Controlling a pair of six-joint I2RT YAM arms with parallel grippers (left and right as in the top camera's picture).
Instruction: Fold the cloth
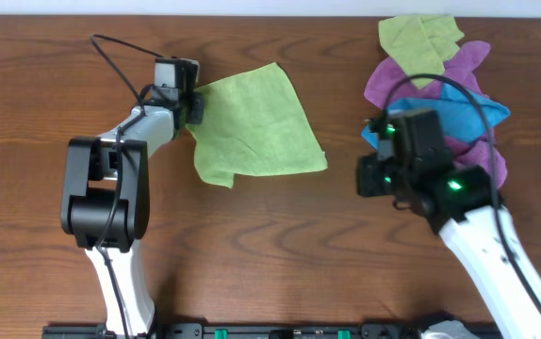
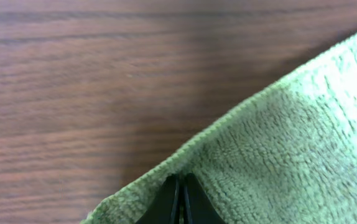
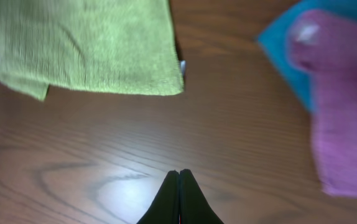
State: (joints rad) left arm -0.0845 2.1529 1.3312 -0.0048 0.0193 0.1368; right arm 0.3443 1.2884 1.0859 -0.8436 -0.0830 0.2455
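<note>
Wooden worktop (image 1: 280,254): nearest you, your right tool (image 3: 179,175) is clenched on nothing, well apart from the cloth (image 1: 252,122). Your left tool (image 2: 180,182), also clenched, meets the cloth's left edge toward the far side. The fabric spreads rightward, so the left arm is nearer.

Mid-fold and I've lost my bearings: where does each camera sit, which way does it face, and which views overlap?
Overhead: fixed above the table, looking straight down; shows both arms, the left gripper and the right gripper.
Left wrist: on the left arm, looking along its shut gripper, close over the cloth at its hem.
Right wrist: on the right arm, looking past its shut gripper across bare wood.
Shared: all three see the cloth; overhead and right wrist both see the blue cloth and the purple cloth.
</note>
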